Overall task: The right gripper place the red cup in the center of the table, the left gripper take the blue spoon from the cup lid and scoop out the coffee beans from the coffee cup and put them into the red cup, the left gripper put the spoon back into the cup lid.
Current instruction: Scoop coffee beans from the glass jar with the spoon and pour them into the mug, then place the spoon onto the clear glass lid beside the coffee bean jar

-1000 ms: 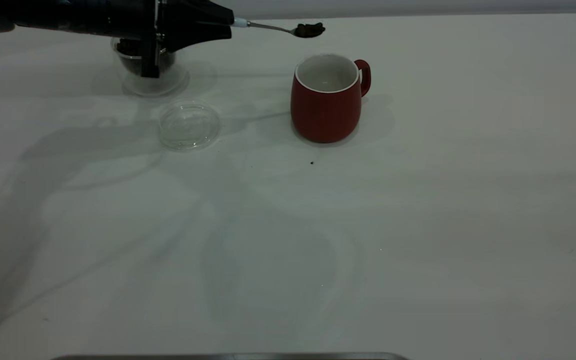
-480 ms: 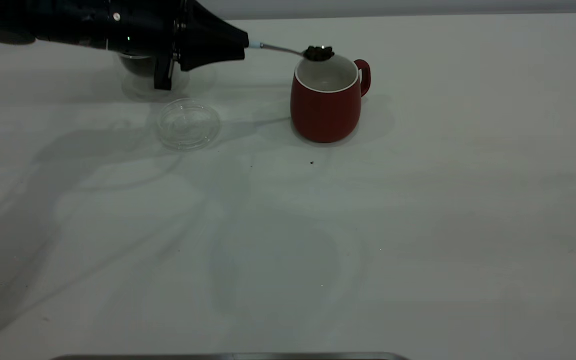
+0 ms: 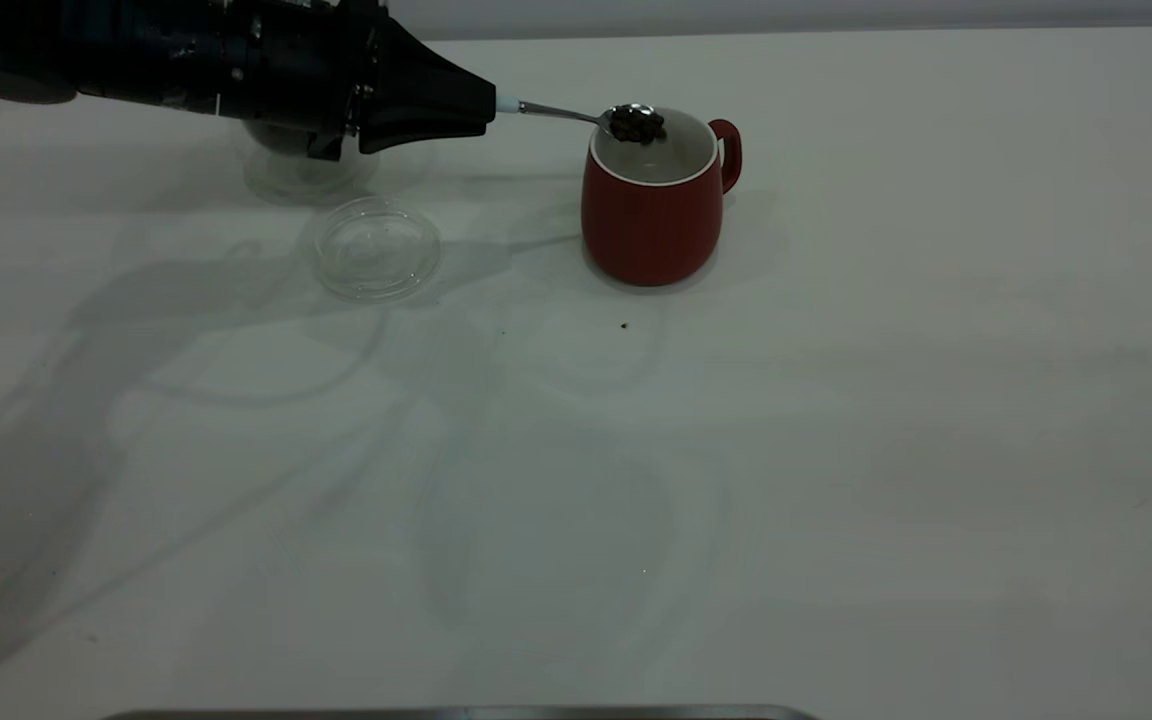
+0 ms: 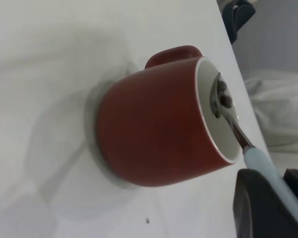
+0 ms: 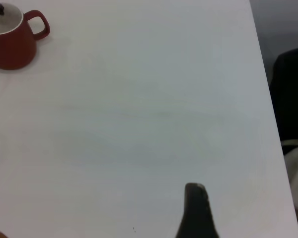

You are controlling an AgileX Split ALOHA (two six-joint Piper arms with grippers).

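1. The red cup is seen upright on the white worktop, its handle turned away from the left arm.
2. The blue spoon is held roughly level, with its metal bowl over the cup's mouth, just inside the rim nearer the left arm.
3. Coffee beans are seen heaped in the spoon bowl; in the left wrist view they lie in the bowl over the cup's white interior.
4. The left pincer is closed on the pale handle of the spoon, beside the cup.
5. The coffee cup is largely hidden behind the left arm.
6. The cup lid lies flat on the worktop just in front of the coffee cup.
7. One finger of the right pincer is seen well apart from the red cup; that pincer is open.
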